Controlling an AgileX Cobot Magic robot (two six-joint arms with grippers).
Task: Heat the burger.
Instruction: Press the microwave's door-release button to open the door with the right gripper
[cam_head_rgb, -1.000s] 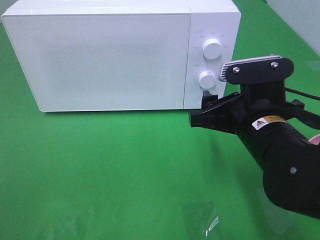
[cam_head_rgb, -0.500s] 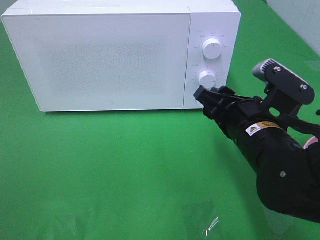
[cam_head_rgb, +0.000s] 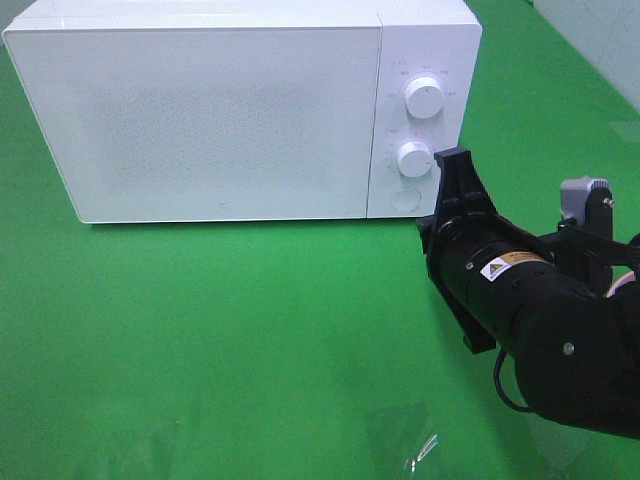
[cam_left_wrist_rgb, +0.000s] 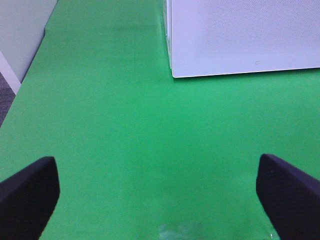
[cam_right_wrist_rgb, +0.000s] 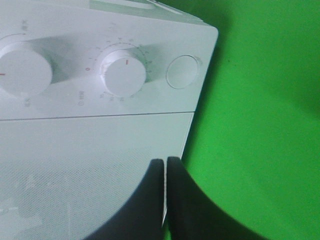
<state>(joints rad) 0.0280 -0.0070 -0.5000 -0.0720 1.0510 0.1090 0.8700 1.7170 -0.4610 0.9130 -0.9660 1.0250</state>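
right arm (cam_head_rgb: 560, 350): glossy black | sticker (cam_head_rgb: 497, 268): white, yellow triangle | screws (cam_head_rgb: 567, 349): seemingly 2

The white microwave (cam_head_rgb: 220, 120) stands upright on the green counter (cam_head_rgb: 200, 330), its wide, speckled door (cam_head_rgb: 200, 115) shut. On the control panel right of the door sit an upper knob (cam_head_rgb: 425, 98), a lower knob (cam_head_rgb: 413, 158) and, beneath them, a round button (cam_head_rgb: 406, 198).

dial markings (cam_head_rgb: 404, 72) illegible, left fingers (cam_left_wrist_rgb: 29, 196) edge-cropped
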